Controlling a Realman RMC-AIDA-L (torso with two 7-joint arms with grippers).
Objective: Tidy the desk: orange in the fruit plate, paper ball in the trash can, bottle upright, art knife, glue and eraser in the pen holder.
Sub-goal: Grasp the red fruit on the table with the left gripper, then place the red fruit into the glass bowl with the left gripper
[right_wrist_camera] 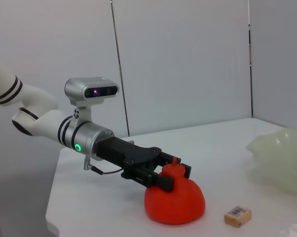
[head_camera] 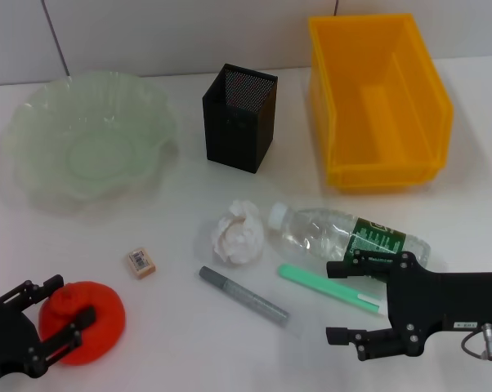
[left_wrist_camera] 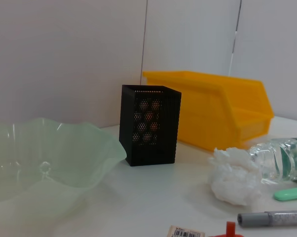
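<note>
The orange (head_camera: pixel 99 322) rests on the table at the front left. My left gripper (head_camera: pixel 69 300) is closing on its raised top, also shown in the right wrist view (right_wrist_camera: pixel 173 175). The fruit plate (head_camera: pixel 33 139) stands at the back left, the pen holder (head_camera: pixel 239 118) at the back centre and the trash can (head_camera: pixel 377 102) at the back right. The paper ball (head_camera: pixel 238 231), the lying bottle (head_camera: pixel 352 235), the green art knife (head_camera: pixel 328 287), the grey glue stick (head_camera: pixel 242 296) and the eraser (head_camera: pixel 140 262) lie mid-table. My right gripper (head_camera: pixel 337 302) is open, its fingers either side of the knife's right end.
The left wrist view shows the pen holder (left_wrist_camera: pixel 149 126), the trash can (left_wrist_camera: pixel 212 113), the plate (left_wrist_camera: pixel 45 158), the paper ball (left_wrist_camera: pixel 235 177) and the bottle (left_wrist_camera: pixel 281 158). A grey wall runs behind the table. The table's left edge lies close beside the orange (right_wrist_camera: pixel 175 200).
</note>
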